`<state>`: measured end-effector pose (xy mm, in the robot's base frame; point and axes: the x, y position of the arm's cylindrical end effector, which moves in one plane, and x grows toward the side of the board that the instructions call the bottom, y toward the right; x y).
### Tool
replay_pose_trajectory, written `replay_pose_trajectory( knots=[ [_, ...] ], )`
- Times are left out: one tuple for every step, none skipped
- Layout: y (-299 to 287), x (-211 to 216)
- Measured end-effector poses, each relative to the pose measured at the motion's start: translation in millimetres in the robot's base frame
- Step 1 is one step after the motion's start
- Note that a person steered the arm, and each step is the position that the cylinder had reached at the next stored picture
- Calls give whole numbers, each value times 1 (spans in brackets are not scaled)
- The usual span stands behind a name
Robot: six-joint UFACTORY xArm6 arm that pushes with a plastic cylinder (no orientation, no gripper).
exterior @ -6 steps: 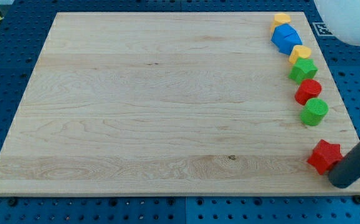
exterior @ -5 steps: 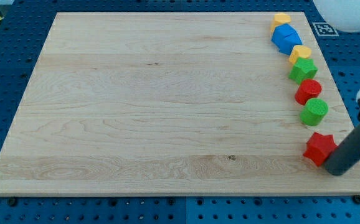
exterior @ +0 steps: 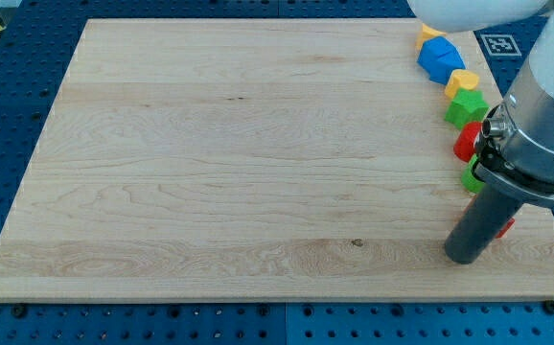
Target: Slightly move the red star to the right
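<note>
The red star (exterior: 506, 226) is almost wholly hidden behind my rod; only a red sliver shows at the rod's right side, near the board's bottom right corner. My tip (exterior: 463, 258) rests on the board just left of and below that sliver, at the star's left side. Whether it touches the star cannot be told.
A column of blocks runs down the board's right edge: a yellow block (exterior: 433, 32), two blue blocks (exterior: 441, 57), a yellow block (exterior: 463, 79), a green star (exterior: 465, 105), a red block (exterior: 465, 142), and a green block (exterior: 470, 180) mostly hidden by the arm. The wooden board (exterior: 258, 163) lies on a blue pegboard.
My rod has swung from the star's right side to its left side, and the arm now covers the star and the lower blocks. Earlier the star shifted slightly up and left.
</note>
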<state>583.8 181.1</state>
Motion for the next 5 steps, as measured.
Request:
replay_pose_trajectory(
  knots=[
    [5,-14],
    [6,-29],
    [8,-35],
    [15,-42],
    [15,-55]
  ],
)
